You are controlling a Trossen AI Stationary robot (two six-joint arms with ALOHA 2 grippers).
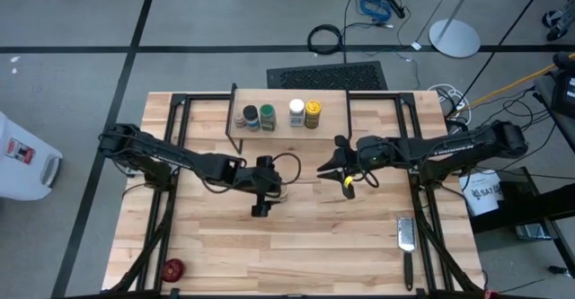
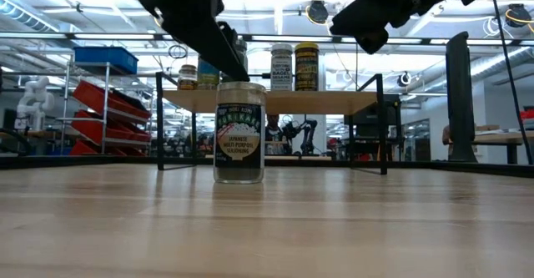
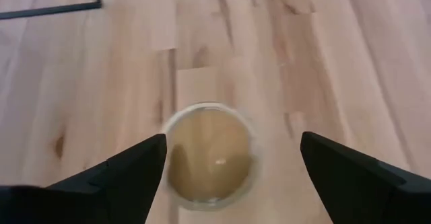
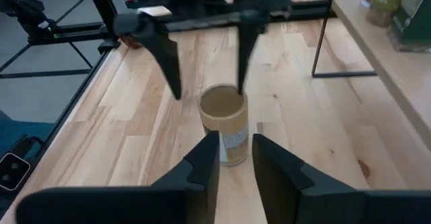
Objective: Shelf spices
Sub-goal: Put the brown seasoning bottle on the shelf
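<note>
On the wooden table (image 1: 341, 236), in front of the shelf (image 1: 278, 103), the tan jar (image 2: 239, 144) stands upright and alone. The left gripper (image 3: 229, 163) hangs just above it, fingers spread wide to either side and not touching it. Five jars (image 1: 280, 116) stand in a row on the shelf. The right gripper (image 4: 234, 158) hovers nearby, its fingers narrowly parted and empty.

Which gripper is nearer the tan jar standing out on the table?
Left. The left gripper hangs open directly above the tan jar, fingers either side. The right gripper is off to the side, apart from it.
</note>
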